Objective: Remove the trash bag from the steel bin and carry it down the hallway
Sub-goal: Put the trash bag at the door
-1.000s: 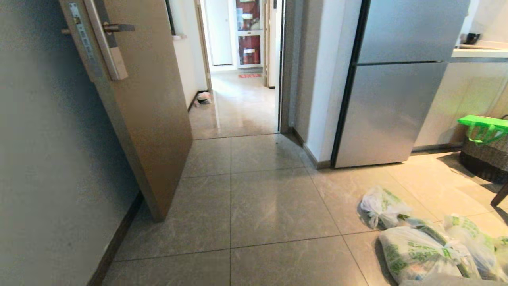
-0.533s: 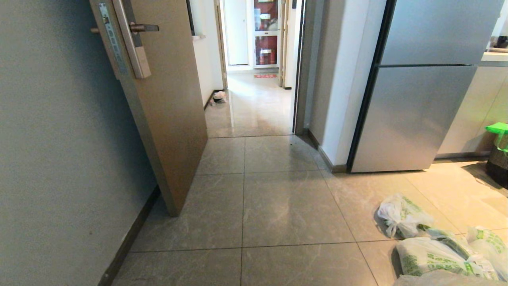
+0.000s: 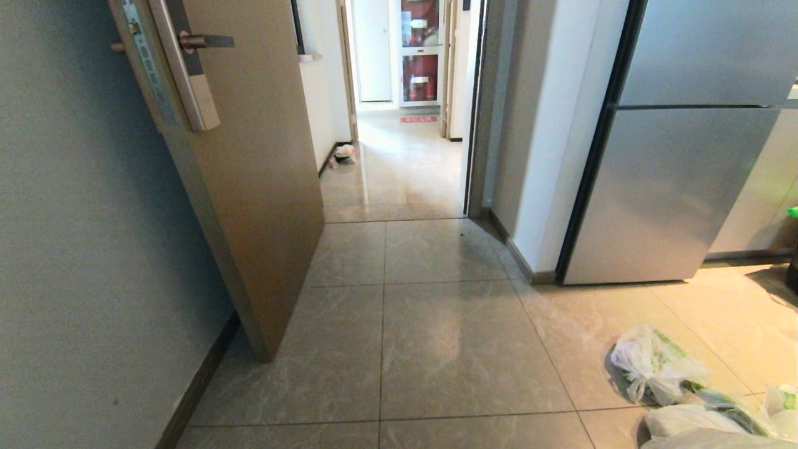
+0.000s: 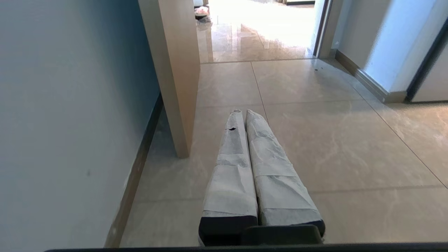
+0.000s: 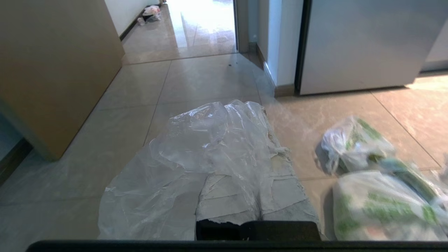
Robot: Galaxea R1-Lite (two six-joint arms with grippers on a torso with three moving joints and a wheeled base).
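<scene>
The trash bag point(image 5: 182, 154), thin clear wrinkly plastic, is draped over my right gripper point(image 5: 241, 105), whose tape-wrapped fingers are shut on it well above the grey floor tiles. My left gripper point(image 4: 243, 112) hangs shut and empty, its wrapped fingers pressed together, pointing toward the doorway. The hallway point(image 3: 399, 162) with glossy beige tiles lies ahead through the open doorway and also shows as the hallway point(image 5: 189, 31) in the right wrist view. The steel bin is out of view. Neither gripper shows in the head view.
A brown door point(image 3: 249, 174) stands open on the left, close to a grey wall point(image 3: 75, 249). A steel fridge point(image 3: 679, 187) fills the right. White bags with green print point(image 3: 654, 368) lie on the floor at the right. A small object point(image 3: 344, 154) sits by the hallway wall.
The whole view has shifted: the camera moved on toward the doorway, so the printed bags slid to the lower right and the green-lined basket almost left the picture. The arms moved too, at the same height.
</scene>
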